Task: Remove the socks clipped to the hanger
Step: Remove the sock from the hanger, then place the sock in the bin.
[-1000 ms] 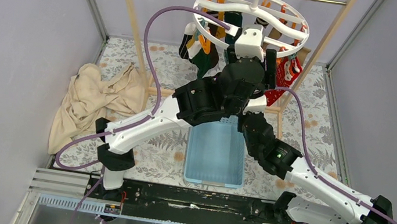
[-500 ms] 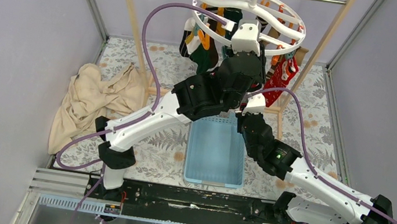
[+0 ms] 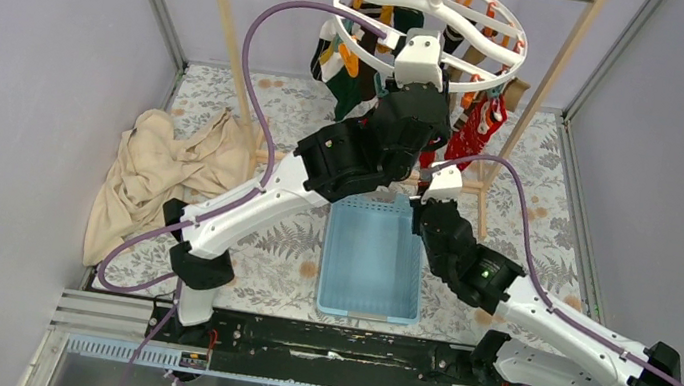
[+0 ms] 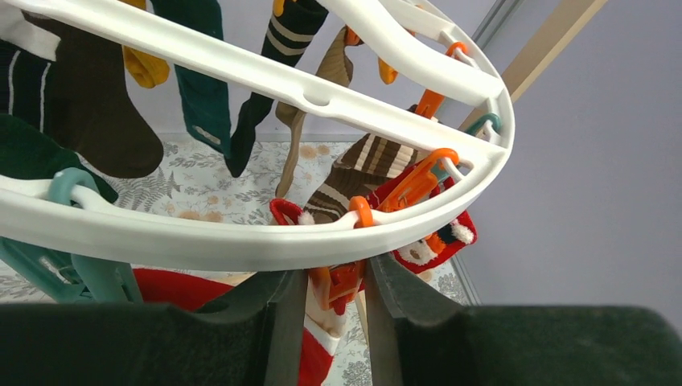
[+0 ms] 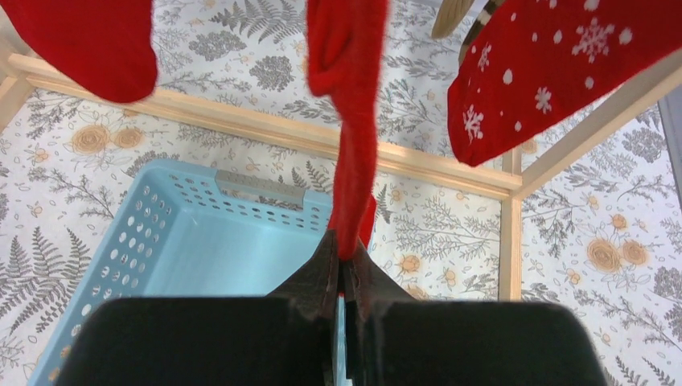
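The white ring hanger [image 3: 503,70] hangs from the rack's rail, with several socks clipped under it, dark green, teal, brown, striped and red. In the left wrist view my left gripper [image 4: 336,299] sits just under the hanger's rim [image 4: 241,241]. Its fingers are closed in on an orange clip [image 4: 342,281] that holds a red sock with a white cuff [image 4: 322,342]. My right gripper [image 5: 344,256] is below, shut on the bottom end of that hanging red sock [image 5: 351,121], which is stretched taut. A red snowflake sock [image 5: 547,80] hangs to its right.
A light blue basket [image 3: 331,252] sits on the floral mat below the hanger, also in the right wrist view [image 5: 185,233]. The wooden rack frame [image 3: 227,46] surrounds the hanger, with a low bar [image 5: 418,165] behind the basket. A beige cloth [image 3: 160,167] lies at left.
My left arm has barely moved at the hanger's rim. The hanger has swung slightly back and left. The right gripper stays low, near the basket's far end.
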Robot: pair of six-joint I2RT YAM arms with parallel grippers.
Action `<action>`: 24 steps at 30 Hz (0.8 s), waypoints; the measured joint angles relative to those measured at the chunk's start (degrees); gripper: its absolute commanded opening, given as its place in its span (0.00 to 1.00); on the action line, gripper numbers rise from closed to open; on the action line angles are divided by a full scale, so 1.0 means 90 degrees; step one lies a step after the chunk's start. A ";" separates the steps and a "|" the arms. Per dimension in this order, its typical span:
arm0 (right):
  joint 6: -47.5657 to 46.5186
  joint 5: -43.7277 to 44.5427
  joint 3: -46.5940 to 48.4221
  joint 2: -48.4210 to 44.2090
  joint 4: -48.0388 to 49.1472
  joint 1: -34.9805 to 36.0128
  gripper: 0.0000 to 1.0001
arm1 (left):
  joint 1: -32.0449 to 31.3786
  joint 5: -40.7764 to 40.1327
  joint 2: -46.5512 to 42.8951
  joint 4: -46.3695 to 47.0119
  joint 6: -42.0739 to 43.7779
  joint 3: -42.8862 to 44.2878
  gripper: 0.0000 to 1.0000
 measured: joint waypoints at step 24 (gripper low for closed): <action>0.0614 -0.2152 -0.0389 -0.0374 -0.0918 0.0027 0.00 | 0.0056 0.0070 -0.0648 0.0000 -0.0056 -0.0901 0.11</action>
